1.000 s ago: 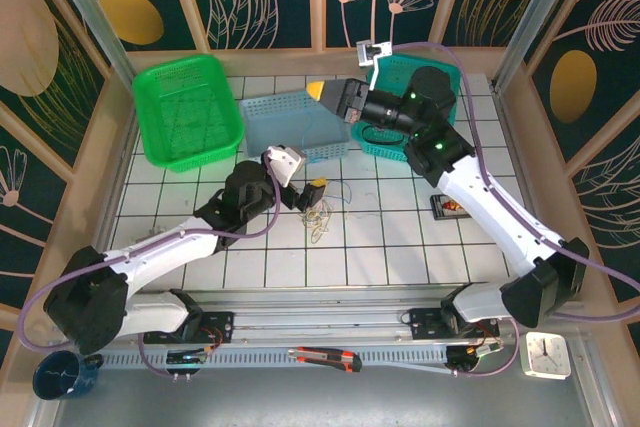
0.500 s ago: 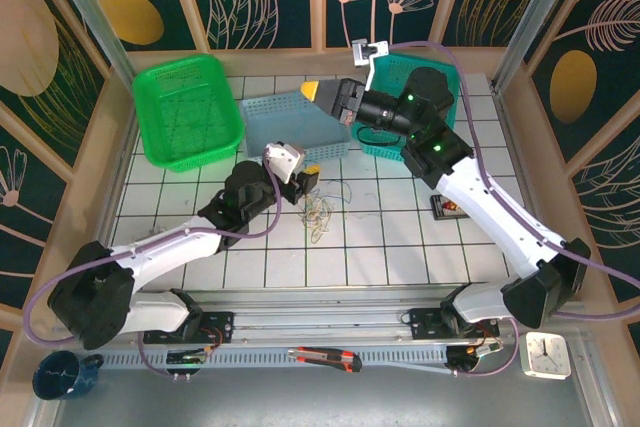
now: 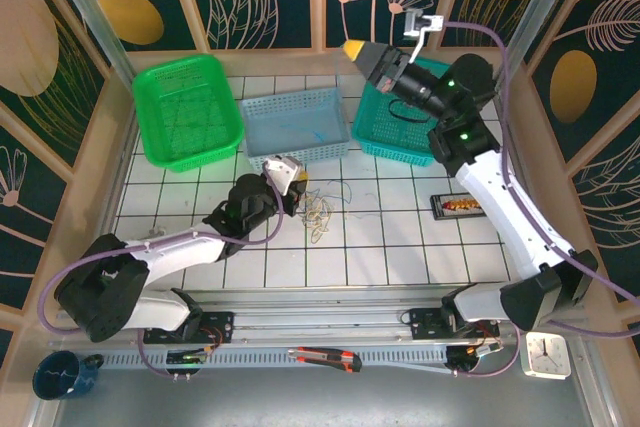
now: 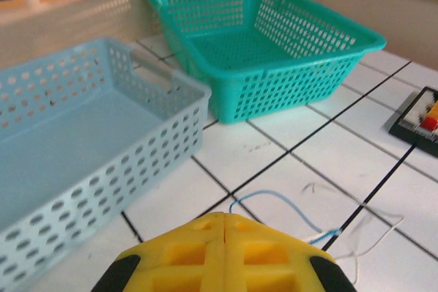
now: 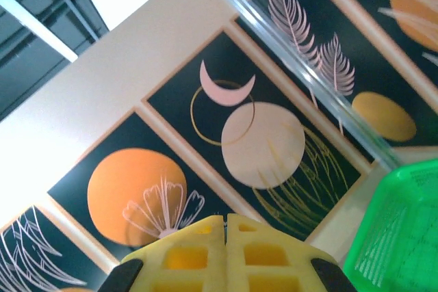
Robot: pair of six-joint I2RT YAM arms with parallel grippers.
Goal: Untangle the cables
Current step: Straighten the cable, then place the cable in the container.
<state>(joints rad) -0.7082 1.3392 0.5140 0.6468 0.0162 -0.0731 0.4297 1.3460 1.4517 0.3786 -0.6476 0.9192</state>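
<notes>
Small loose knot of thin cables (image 3: pixel 320 212), in front of pale blue perforated plastic basket (image 3: pixel 297 125): strands too fine to separate; ends hidden under closed yellow left gripper (image 4: pixel 224 220).

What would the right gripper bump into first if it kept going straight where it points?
Probably the painted wall panel with the pale circle and crescent moon. The shut right gripper aims up at it with nothing between, though depth is unclear.

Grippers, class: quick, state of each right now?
Left gripper: closed beside a blue cable; grip cannot be told.
Right gripper: closed, empty.
</notes>
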